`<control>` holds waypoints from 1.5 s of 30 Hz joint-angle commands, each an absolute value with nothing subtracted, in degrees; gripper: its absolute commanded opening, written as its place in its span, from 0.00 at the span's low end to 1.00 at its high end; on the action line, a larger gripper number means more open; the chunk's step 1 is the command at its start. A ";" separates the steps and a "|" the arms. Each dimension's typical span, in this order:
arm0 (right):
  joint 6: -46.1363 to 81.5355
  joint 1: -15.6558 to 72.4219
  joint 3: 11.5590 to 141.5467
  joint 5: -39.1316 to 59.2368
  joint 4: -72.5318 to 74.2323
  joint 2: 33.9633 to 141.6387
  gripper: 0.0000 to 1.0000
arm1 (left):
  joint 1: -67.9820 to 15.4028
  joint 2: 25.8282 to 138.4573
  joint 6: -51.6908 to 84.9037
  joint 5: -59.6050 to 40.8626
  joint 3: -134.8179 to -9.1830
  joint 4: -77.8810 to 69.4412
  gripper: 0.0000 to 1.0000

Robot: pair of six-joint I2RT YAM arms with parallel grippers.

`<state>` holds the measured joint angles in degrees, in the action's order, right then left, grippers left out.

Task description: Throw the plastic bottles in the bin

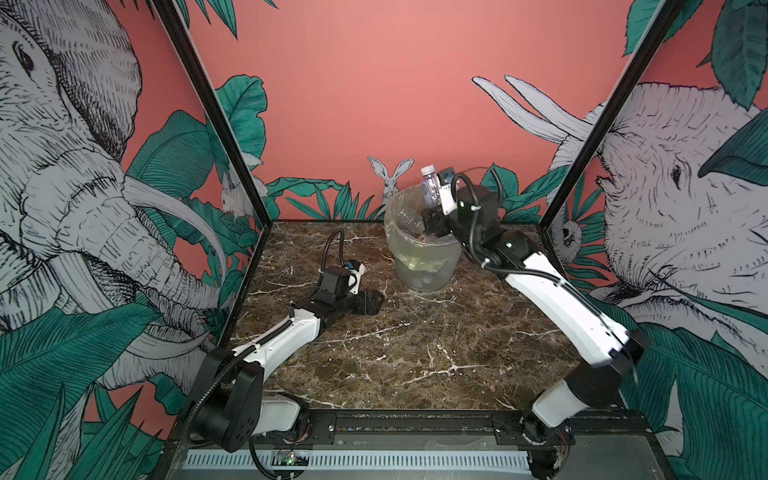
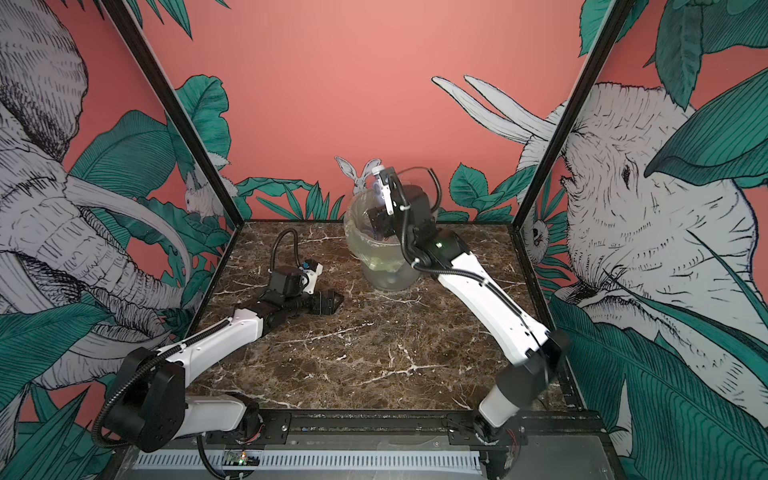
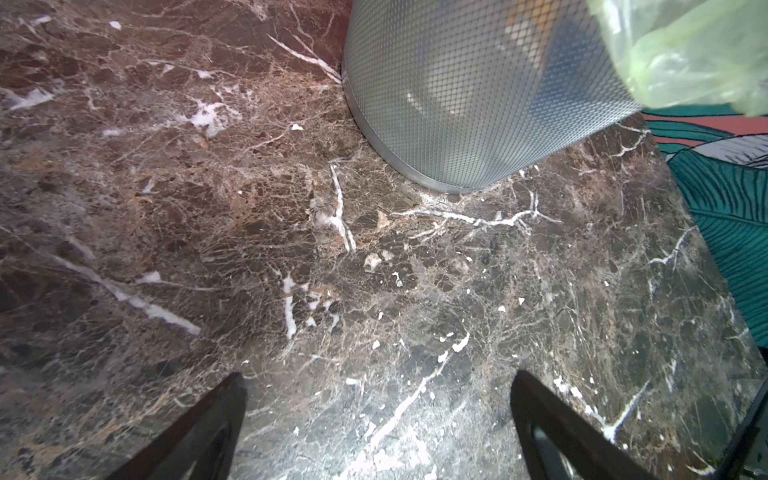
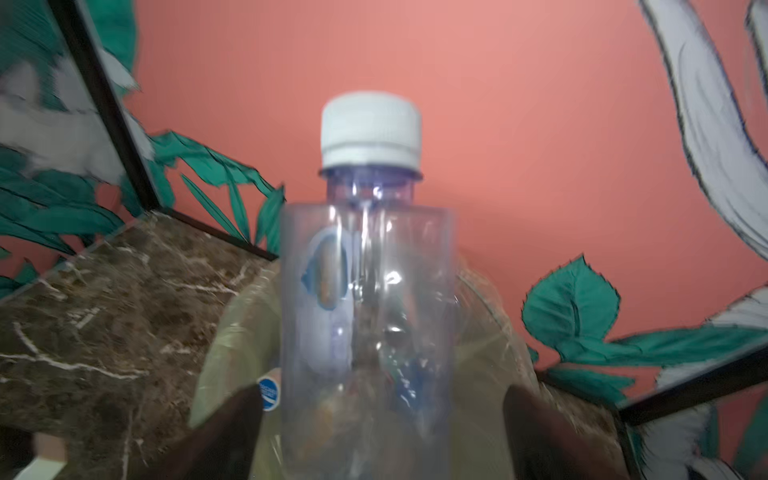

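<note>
Bottle point(image 4: 365, 270), white-capped, upright between my right gripper point(image 4: 384, 388) fingers, spread wider than it; bin point(image 1: 424, 270) directly below. Left gripper point(image 3: 378, 374) wide, empty, farther off.

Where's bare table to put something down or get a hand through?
Free: front and middle of the table, between the left gripper and the right arm; also the back-left corner behind the left gripper. Crowded: back centre, where the bin stands with the right gripper and a bottle over its mouth.
</note>
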<state>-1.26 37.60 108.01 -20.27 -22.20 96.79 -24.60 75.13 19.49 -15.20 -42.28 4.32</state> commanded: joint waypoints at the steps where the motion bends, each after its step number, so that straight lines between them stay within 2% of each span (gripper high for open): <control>1: -0.79 37.40 110.22 -21.88 -24.49 95.17 0.99 | -24.25 72.07 18.56 -14.38 -42.48 4.73 1.00; 11: 1.32 37.41 98.35 -22.42 -24.47 82.58 0.99 | -24.13 73.16 18.58 -14.33 -42.82 3.69 1.00; 19: 4.41 36.59 83.06 -25.12 -27.53 73.03 0.99 | -24.17 73.69 17.56 -12.87 -45.74 5.18 1.00; 26: 10.00 32.92 69.56 -23.23 -27.94 65.82 0.99 | -23.63 73.03 17.06 -10.68 -47.79 7.01 0.99; 38: 17.88 23.24 58.15 -23.05 -30.97 61.94 0.99 | -20.16 72.05 18.57 -5.54 -51.97 10.19 1.00; 45: 19.49 14.70 51.91 -20.92 -27.20 63.06 0.99 | -19.08 69.55 17.52 6.55 -52.22 10.47 1.00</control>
